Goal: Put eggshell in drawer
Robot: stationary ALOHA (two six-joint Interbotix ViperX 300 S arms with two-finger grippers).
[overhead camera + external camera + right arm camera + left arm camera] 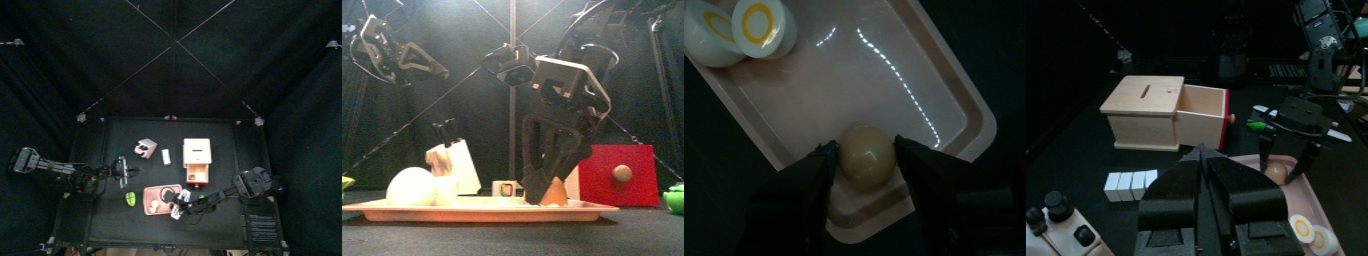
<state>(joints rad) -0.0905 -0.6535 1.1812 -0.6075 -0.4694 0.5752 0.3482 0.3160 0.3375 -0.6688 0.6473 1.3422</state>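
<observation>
One eggshell (866,155) sits near the corner of the pink tray (938,90), and I've got the right gripper (866,168) down at it with the jaws pressed against either side, gripping it. So this is the grasp for the pick; next I judge I need to lift gently, because a hollow shell could crack or roll away. Across the table, the drawer (1204,112) stands pulled open from its cream box (1142,110), ready to receive. My left gripper (1204,180) hovers back, jaws pressed together. Both wrist views show the halved boiled egg (735,28) on the tray; the left wrist view also shows the open drawer.
</observation>
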